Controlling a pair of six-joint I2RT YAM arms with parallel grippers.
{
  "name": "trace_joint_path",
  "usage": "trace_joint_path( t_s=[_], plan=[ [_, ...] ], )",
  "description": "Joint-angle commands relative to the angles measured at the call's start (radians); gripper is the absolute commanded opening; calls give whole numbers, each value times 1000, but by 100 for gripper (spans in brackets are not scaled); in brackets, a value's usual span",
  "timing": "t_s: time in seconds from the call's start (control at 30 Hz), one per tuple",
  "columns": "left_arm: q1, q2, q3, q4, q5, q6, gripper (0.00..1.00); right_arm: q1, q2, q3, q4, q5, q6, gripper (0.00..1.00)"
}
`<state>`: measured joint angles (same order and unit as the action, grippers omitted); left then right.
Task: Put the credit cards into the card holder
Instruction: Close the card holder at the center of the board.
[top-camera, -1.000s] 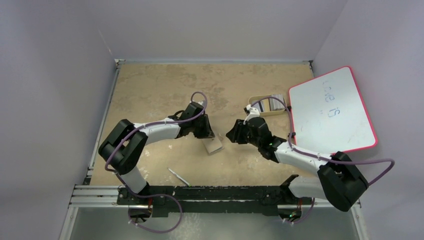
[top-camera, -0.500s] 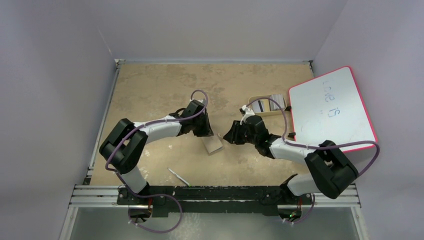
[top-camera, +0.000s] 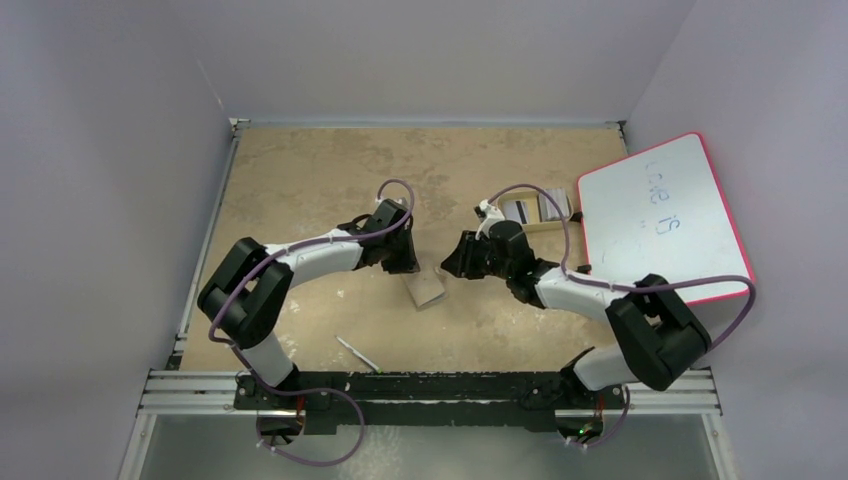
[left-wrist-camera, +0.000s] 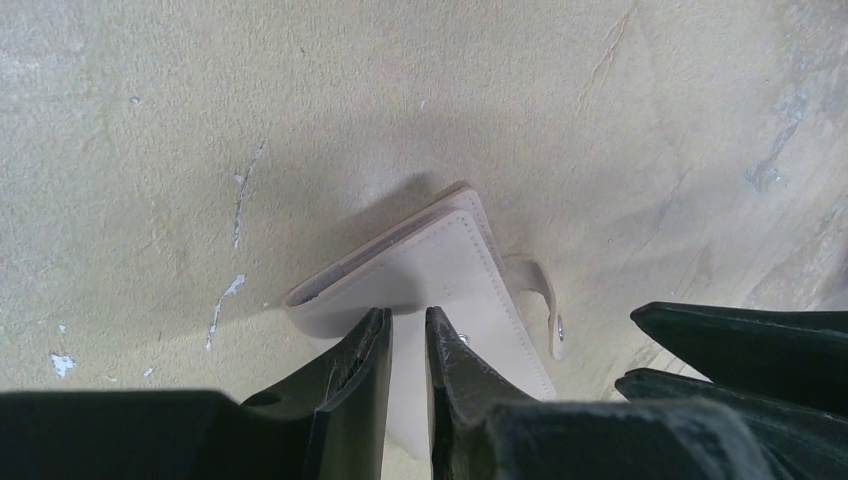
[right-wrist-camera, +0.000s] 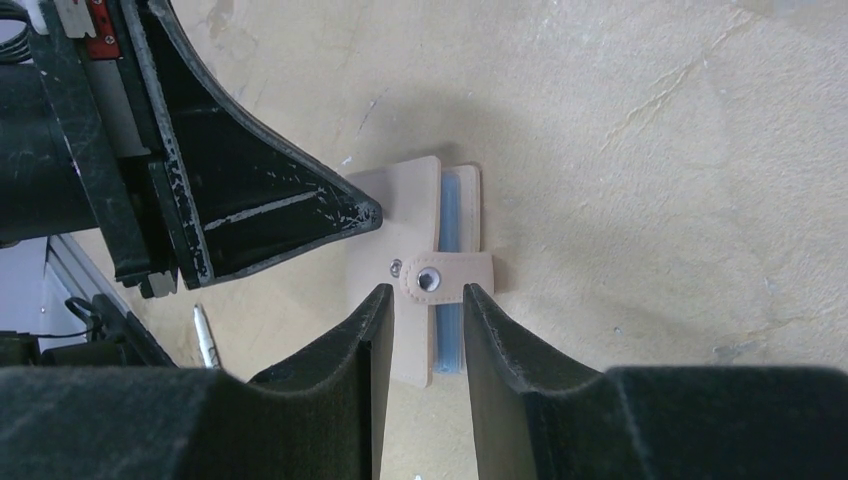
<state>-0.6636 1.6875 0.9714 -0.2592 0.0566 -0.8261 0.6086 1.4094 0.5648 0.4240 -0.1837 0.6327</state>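
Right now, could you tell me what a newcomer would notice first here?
The left pincer and right pincer meet mid-table, close over the folded tan card holder. A pink-edged whiteboard sits at the right edge, credit cards in a beige tray beside it.

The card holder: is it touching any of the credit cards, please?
Apart. The top view shows the card holder well clear of the tray holding the credit cards, bare table between them.
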Motion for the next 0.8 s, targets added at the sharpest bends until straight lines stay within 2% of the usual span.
trace_joint_path(
  t_s=[0.0,0.27,0.43,0.5,0.77],
  plan=[
    [-4,2,1,52,-17,18,18,-13,32,57,9,-37,-36,34],
    [-4,7,-47,174,79,-9,18,-17,93,80,18,-93,-42,32],
    [-4,0,-42,169,89,-13,18,-17,121,90,39,-130,-42,32],
    [-3,-24,-34,139,70,-14,19,-17,129,96,38,-136,-44,31],
    [2,-130,-6,-71,-71,-16,33,-17,153,120,8,-141,-64,29]
  ],
)
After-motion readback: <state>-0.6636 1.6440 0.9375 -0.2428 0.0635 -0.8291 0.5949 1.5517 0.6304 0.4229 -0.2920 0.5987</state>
